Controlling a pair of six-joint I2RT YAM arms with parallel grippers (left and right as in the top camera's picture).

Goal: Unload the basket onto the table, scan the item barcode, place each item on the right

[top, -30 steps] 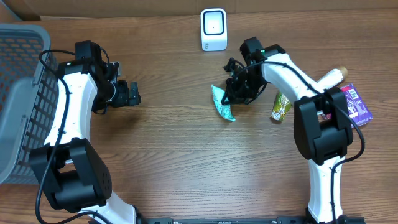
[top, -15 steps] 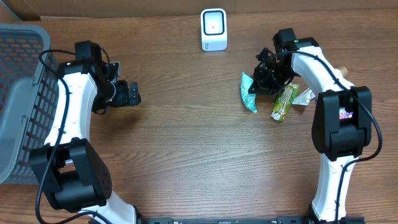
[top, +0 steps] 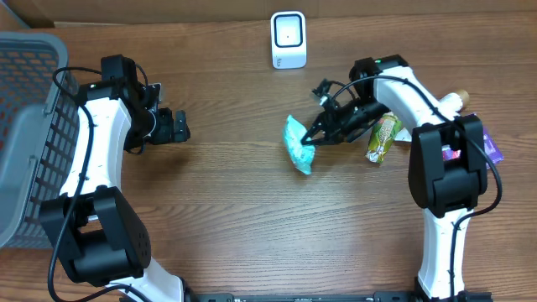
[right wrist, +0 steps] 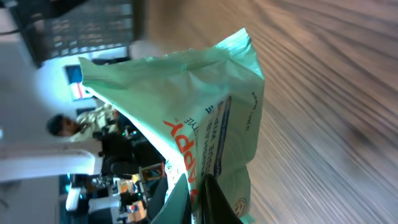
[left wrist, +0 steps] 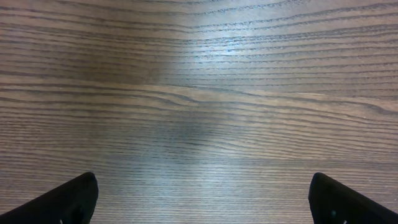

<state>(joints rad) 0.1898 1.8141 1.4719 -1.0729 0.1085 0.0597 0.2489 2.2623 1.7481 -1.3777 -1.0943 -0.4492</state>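
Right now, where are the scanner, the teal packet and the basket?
scanner (top: 289, 39), overhead view, middle of its white front.
teal packet (top: 298, 147), overhead view, centre of the crumpled pouch.
basket (top: 25, 42), overhead view, grey top rim.

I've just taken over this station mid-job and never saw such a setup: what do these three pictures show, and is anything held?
Two white-and-black robot arms work at a brown wooden table. The wide picture looks down from above; the other two come from a camera on each wrist. The left tool is open and empty; its view shows only bare wood. The right tool is shut on a crinkled teal plastic packet, which fills its view. On the table lie a green-yellow snack packet and a purple packet; a small white box, probably the scanner, stands at the back, and a grey mesh basket at the left.
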